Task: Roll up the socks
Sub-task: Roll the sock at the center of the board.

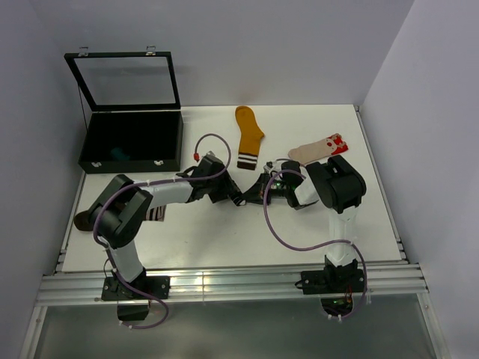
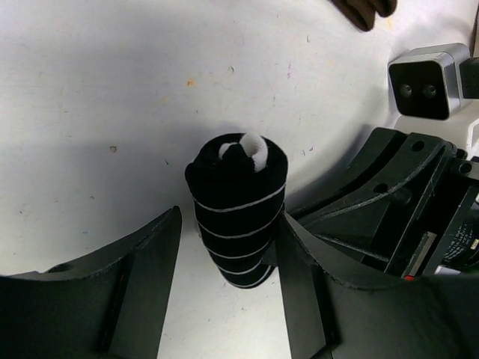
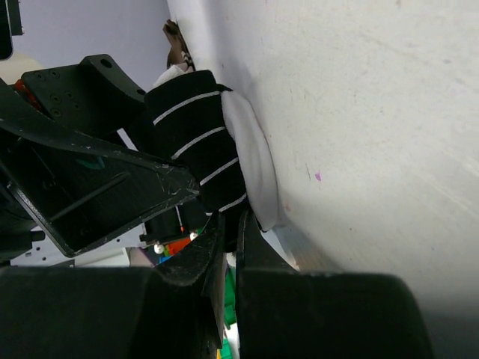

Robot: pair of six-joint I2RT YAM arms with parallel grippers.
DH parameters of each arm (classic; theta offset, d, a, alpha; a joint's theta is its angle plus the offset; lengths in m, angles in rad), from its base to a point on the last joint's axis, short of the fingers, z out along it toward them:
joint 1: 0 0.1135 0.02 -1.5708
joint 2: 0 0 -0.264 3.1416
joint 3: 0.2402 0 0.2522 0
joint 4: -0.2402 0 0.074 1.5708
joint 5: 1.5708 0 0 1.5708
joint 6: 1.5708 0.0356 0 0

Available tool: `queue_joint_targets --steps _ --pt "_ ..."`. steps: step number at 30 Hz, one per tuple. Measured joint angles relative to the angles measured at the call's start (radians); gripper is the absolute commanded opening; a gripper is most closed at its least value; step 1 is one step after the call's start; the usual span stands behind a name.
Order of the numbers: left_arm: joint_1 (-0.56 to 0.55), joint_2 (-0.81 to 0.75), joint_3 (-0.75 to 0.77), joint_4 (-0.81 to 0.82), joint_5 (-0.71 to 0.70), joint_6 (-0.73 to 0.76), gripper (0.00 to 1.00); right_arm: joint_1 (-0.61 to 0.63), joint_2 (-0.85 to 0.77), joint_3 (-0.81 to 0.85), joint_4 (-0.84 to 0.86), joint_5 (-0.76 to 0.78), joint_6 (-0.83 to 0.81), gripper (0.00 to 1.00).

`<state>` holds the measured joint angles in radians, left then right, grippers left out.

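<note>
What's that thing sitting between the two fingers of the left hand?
A rolled black sock with white stripes sits between the left hand's fingers. The left wrist view shows it best.

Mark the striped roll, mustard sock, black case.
striped roll (image 2: 238,217), left wrist view, middle of its banded side.
mustard sock (image 1: 249,136), top view, plain middle above the cuff.
black case (image 1: 127,164), top view, front wall.

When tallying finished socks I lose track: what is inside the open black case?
Inside the black case, one small teal item shows near the front wall, too small to identify. The rest looks dark, and the front wall hides the floor just behind it.
</note>
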<state>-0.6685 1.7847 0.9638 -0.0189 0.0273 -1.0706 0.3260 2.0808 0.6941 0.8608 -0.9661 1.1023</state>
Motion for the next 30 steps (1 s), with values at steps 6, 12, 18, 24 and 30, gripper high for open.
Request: queue_joint_targets --steps 6,12,18,24,30 --pt "-0.007 0.031 0.027 0.016 0.001 -0.013 0.57 -0.002 0.002 0.0 0.004 0.002 0.001 0.01" --pt "-0.011 0.056 0.056 0.008 -0.003 -0.016 0.53 -0.002 0.002 0.0 0.006 0.008 0.005 0.01" --pt "-0.012 0.078 0.083 -0.006 -0.013 -0.02 0.42 -0.006 0.002 0.0 0.009 0.011 0.008 0.03" --pt "-0.021 0.103 0.136 -0.074 -0.041 -0.023 0.32 -0.006 -0.002 0.0 -0.001 0.019 0.002 0.2" --pt "-0.035 0.146 0.236 -0.188 -0.078 -0.015 0.31 -0.006 -0.112 -0.001 -0.197 0.124 -0.086 0.41"
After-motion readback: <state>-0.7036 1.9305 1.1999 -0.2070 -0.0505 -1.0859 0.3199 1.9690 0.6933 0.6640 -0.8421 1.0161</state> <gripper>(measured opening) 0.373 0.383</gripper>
